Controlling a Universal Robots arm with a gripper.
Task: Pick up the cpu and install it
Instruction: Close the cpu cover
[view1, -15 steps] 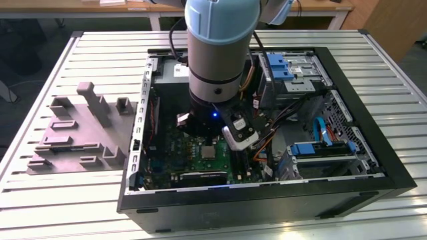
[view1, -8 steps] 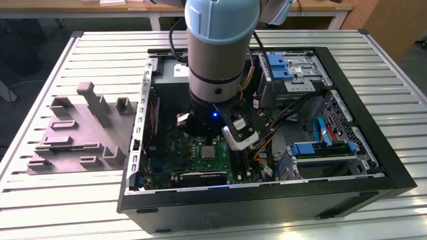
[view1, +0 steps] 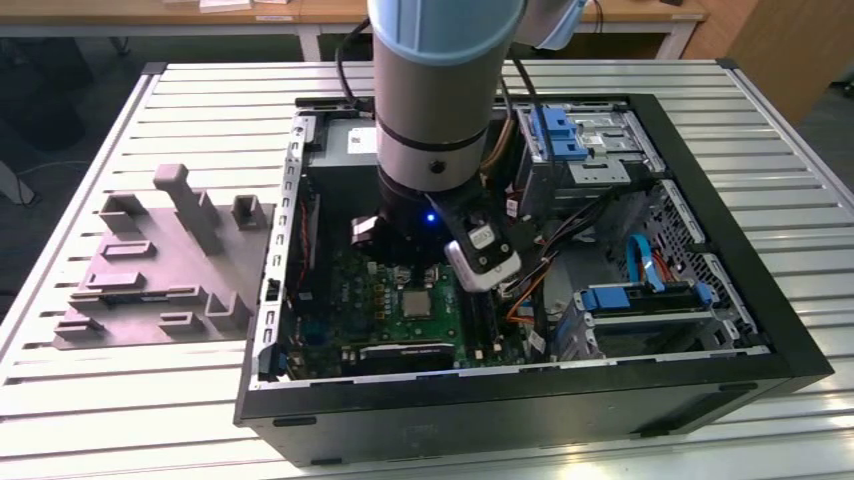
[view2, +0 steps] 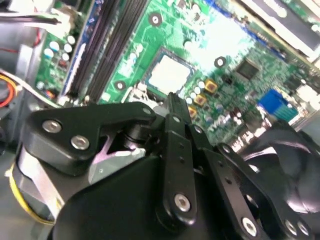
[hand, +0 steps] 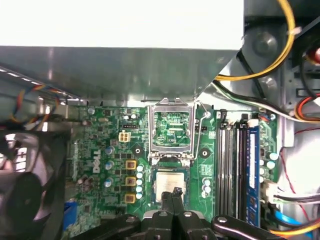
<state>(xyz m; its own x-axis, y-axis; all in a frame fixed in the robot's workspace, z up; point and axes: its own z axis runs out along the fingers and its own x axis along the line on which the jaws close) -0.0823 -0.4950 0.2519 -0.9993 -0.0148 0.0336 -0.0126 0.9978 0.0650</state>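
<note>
The cpu (hand: 169, 181) is a silvery square with a pale rim, lying flat in its socket on the green motherboard (hand: 107, 150); it also shows in the exterior view (view1: 418, 303) and the second wrist view (view2: 169, 74). The socket's metal load plate (hand: 172, 127) stands swung open beside it. My gripper (hand: 175, 194) hangs just above the chip's near edge, its two slim black fingers (view2: 172, 107) pressed together with nothing between them. In the exterior view the arm (view1: 427, 120) reaches down into the open computer case (view1: 721, 250).
Memory slots (hand: 232, 165) run alongside the socket, and a black fan (hand: 22, 192) sits on the other side. Yellow and black cables (hand: 260, 70) hang over the board's corner. Blue drive brackets (view1: 641, 298) fill the case's right. A grey fixture tray (view1: 160, 260) lies left of the case.
</note>
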